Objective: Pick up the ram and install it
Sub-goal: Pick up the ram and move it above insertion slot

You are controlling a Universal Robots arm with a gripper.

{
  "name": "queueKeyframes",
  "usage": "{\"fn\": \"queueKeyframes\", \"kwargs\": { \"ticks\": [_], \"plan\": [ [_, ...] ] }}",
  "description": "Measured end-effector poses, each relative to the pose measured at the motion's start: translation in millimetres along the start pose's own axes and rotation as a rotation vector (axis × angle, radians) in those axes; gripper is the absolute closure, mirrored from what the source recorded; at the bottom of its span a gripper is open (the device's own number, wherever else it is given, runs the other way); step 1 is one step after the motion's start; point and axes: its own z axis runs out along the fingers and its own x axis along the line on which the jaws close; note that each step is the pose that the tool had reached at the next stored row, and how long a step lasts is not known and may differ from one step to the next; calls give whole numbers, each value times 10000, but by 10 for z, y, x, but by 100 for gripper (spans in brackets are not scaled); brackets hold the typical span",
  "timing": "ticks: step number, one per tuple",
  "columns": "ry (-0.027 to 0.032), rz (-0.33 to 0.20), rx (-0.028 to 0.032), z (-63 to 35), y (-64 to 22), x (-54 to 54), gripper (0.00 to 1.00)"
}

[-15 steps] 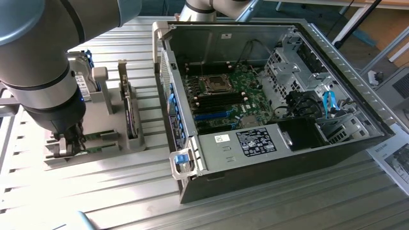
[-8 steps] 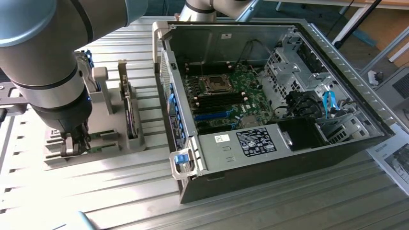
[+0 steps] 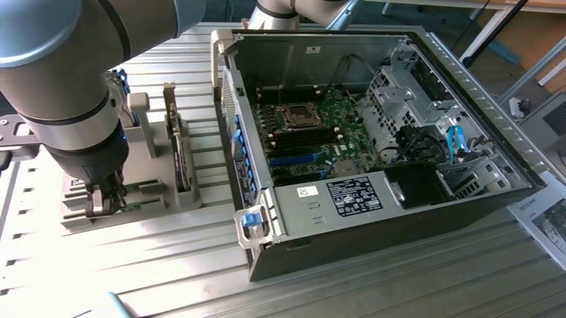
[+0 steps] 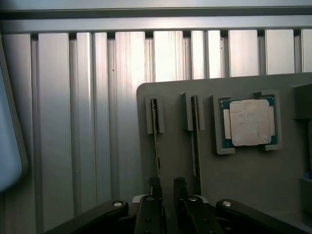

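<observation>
Just beside the open, empty hand point(image 4: 167, 184), ram point(image 4: 156, 141) edge-on in grey holder point(image 4: 243, 195) slot

Lighting entry, exterior view:
- You have strong light from above.
- The table point(image 3: 177, 265) slats glare white toward the exterior view's left.
- The computer case point(image 3: 495, 165) interior is dim, with the motherboard point(image 3: 309, 132) shaded by the walls.
- The arm point(image 3: 62, 73) carries a soft sheen, and the grey holder point(image 3: 150, 199) beneath it lies in its shadow.

Wrist view:
- Your slats wash out in pale streaks.
- The processor chip point(image 4: 249, 122) lid reflects a dull glare.
- The holder is flat and evenly lit.
- The gripper point(image 4: 167, 183) is dark and underlit.
</observation>
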Motion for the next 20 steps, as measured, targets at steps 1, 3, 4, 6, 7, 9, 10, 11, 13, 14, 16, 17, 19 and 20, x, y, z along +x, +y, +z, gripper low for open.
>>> {"fn": "queueKeyframes", "kwargs": {
  "ticks": [1,3,4,6,7,9,10,11,13,14,16,17,19,20],
  "plan": [
    [-1,0,0,9,-1,1,75],
    [-1,0,0,28,-1,3,75],
    [0,-1,0,37,-2,4,75],
    [3,0,-3,53,-2,5,75],
    [6,0,-6,57,-2,6,75],
    [7,0,-8,71,-2,7,75],
    [2,0,-3,79,-3,7,75],
    [0,0,-1,80,-4,7,75],
    [1,0,-1,80,-4,7,75],
    [1,-1,-1,80,-4,7,75],
    [1,0,0,80,-12,6,75],
    [1,-1,0,80,-20,6,75],
    [1,0,-1,80,-36,5,75],
    [1,-1,0,79,-48,5,75]
  ]
}}
